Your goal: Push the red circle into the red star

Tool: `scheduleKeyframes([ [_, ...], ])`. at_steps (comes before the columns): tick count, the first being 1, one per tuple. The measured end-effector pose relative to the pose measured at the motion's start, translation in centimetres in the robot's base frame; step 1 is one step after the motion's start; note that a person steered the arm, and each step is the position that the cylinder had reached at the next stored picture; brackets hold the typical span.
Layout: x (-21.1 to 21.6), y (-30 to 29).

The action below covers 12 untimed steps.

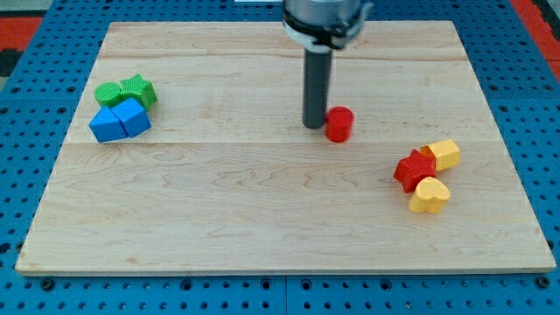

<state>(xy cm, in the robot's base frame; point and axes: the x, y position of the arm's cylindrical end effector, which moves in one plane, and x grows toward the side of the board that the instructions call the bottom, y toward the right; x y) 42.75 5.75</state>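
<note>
My tip is down on the wooden surface, near the middle and a bit toward the view's top. It sits just on the view's left side of the red circle, so close that it looks like it is touching, though I cannot be sure. I have no hand here, only a straight dark rod, so nothing is open or shut and nothing is being held; all I can do is push. The red star is well apart from the circle, down toward the view's right and bottom. A yellow block touches the star on its upper right side, and a yellow heart touches it just below. Far off at the view's left sit a green circle, a green star and two blue blocks, all bunched together and out of the way. I think the step in hand is the start of the push: my tip is behind the circle and the pushing is about to begin. The star is lower than the circle, so a push straight to the right would miss. The next move calls for my tip to get a little more to the circle's upper left, then slide down and right, so the circle bumps the star on its open upper left side.
</note>
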Motion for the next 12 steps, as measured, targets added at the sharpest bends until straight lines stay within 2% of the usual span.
scheduleKeyframes([
  [2,-6.0,1.5],
  [3,-1.3,5.8],
  [4,1.6,6.8],
  [5,-0.4,5.9],
  [6,2.0,5.3],
  [7,5.2,8.9],
  [9,3.1,1.7],
  [11,2.5,-1.0],
  [12,2.5,-4.6],
])
